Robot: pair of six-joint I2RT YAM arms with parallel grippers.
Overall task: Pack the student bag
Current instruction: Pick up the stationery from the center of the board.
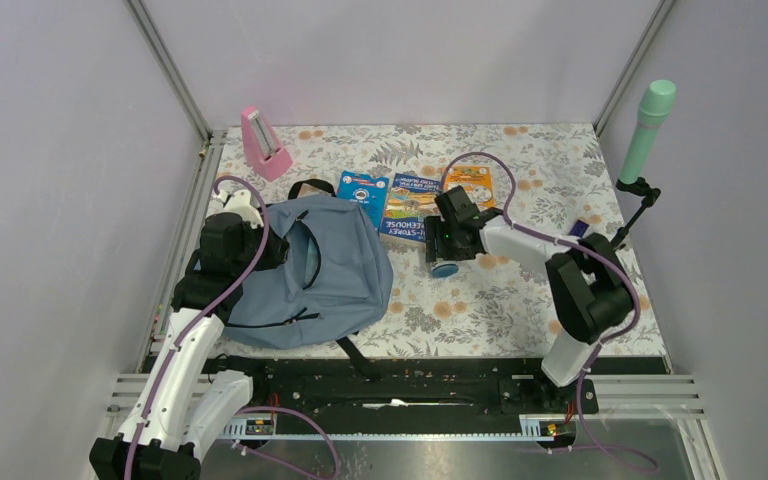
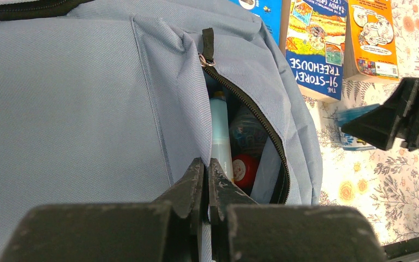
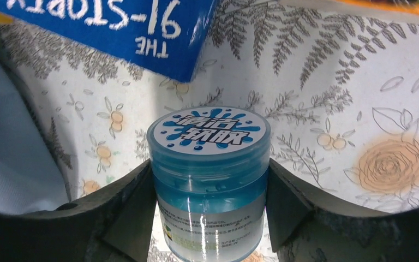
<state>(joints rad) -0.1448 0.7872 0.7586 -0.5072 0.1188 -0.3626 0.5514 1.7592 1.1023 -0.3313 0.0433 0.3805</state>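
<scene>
The grey-blue student bag (image 1: 310, 270) lies at the left of the table, its zipper open. In the left wrist view the bag (image 2: 76, 98) shows a pale blue bottle (image 2: 219, 131) and a red-lidded item (image 2: 244, 169) inside the opening. My left gripper (image 2: 207, 166) is shut on the fabric edge of the bag's opening. My right gripper (image 3: 210, 180) is shut on a blue jar (image 3: 210, 164) with a printed white lid; in the top view the jar (image 1: 445, 266) is just right of the bag.
Three books lie to the right of the bag's back end: a blue one (image 1: 363, 190), "91-Storey Treehouse" (image 1: 412, 205) and an orange one (image 1: 472, 183). A pink metronome (image 1: 263, 143) stands at the back left. A green microphone (image 1: 646, 125) on a stand is at the right edge.
</scene>
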